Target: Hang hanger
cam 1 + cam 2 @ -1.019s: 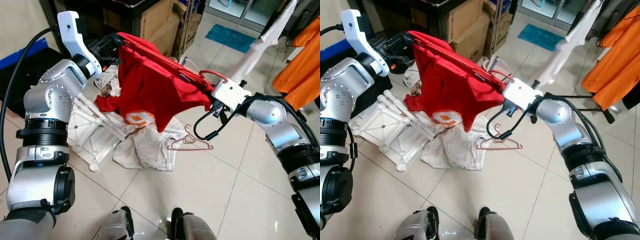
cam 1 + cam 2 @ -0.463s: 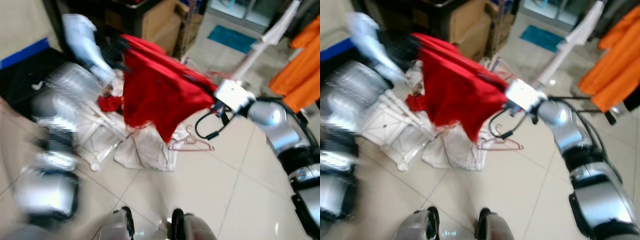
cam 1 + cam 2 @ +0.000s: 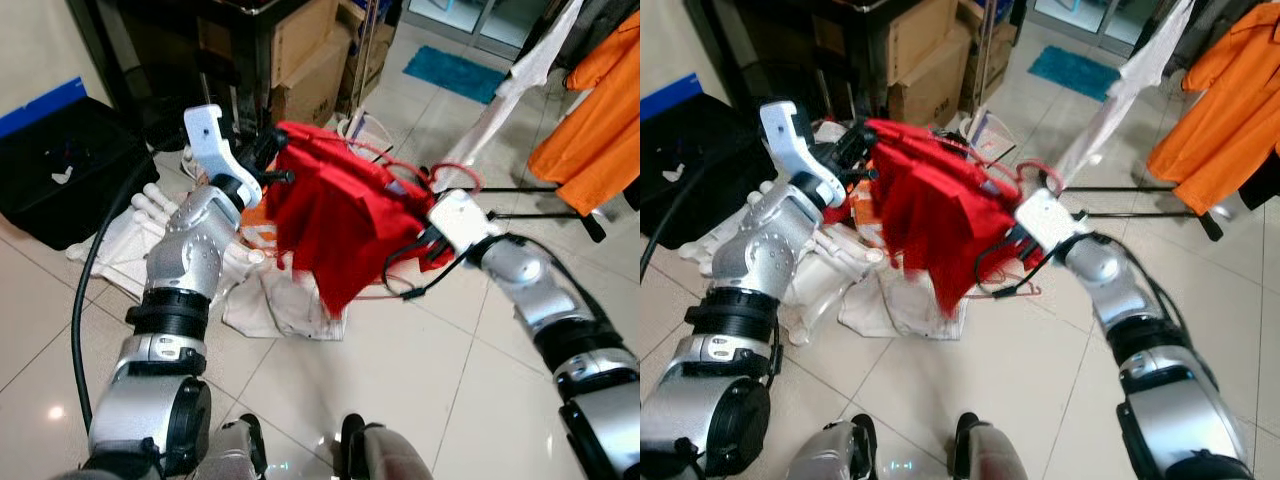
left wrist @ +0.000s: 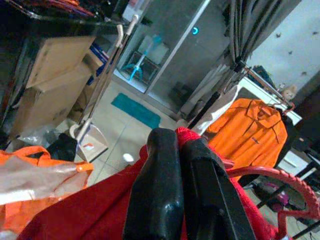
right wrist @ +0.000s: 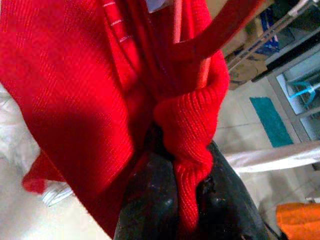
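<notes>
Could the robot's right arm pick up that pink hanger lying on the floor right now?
Probably not: the right gripper is shut on the red shirt, and the shirt hangs over the pink hanger, which is mostly hidden beneath it.

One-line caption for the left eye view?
Both claws, left claw and right claw, hold a red shirt on its red hanger above floor laundry.

- Most of the red hanger point(image 3: 452, 172) is covered by the red shirt point(image 3: 335, 215).
- The orange garment point(image 3: 590, 110) is cut off at the picture's edge.
- The shirt's lower hem is blurred.
</notes>
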You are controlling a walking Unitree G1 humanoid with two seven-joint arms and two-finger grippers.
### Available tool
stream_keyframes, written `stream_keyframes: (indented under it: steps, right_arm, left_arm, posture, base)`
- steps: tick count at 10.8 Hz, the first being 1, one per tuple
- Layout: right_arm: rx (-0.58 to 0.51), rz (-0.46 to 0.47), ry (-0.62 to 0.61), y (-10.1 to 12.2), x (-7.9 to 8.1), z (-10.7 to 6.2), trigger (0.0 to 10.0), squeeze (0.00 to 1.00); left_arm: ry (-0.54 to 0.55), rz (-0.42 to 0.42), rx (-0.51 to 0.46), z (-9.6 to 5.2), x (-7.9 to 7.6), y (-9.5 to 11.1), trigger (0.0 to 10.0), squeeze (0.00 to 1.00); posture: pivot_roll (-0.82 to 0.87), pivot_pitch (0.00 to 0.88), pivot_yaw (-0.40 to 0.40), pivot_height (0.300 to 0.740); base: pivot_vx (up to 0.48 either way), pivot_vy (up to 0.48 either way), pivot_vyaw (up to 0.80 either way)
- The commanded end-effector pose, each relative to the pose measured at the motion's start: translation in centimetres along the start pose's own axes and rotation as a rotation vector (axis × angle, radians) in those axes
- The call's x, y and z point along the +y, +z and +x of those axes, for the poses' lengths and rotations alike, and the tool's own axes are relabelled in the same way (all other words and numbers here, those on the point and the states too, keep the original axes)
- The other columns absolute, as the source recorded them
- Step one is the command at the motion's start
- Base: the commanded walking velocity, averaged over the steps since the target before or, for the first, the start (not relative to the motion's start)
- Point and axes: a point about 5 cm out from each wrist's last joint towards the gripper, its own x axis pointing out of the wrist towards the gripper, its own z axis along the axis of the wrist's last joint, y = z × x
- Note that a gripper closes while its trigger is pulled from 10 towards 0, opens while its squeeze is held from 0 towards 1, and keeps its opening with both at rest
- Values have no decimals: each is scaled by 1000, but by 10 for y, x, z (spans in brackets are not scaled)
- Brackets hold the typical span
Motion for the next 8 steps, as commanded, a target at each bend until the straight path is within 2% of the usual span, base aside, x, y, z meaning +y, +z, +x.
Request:
stream_keyframes:
  steps: [1,2,3,4,6,8]
  right_arm:
    - [154,-30,50,-35,8,-14,0,0]
    - [146,-144,169,-40,13,-21,0,0]
    - [137,-222,227,-42,12,-27,0,0]
    - [156,-249,254,-46,11,-30,0,0]
    - [197,-390,300,-52,0,-39,0,0]
    - [199,-391,263,-49,-7,-38,0,0]
  left_arm:
    - [0,46,-94,-1,6,27,0,0]
    - [3,122,-25,-6,23,32,0,0]
    - [-29,158,31,-11,31,37,0,0]
    - [-45,163,60,-14,35,40,0,0]
    - [-130,199,138,-16,36,49,0,0]
    - [-175,208,161,-16,34,50,0,0]
  posture:
    - [-131,176,-72,740]
    - [-131,176,-72,740]
    - [-131,178,-76,740]
    - [-131,178,-76,740]
    - [-131,174,-77,740]
    - [-133,170,-77,740]
  base:
    - [0,0,0]
    - [0,0,0]
    - [0,0,0]
    - [0,0,0]
    - [0,0,0]
    - [0,0,0]
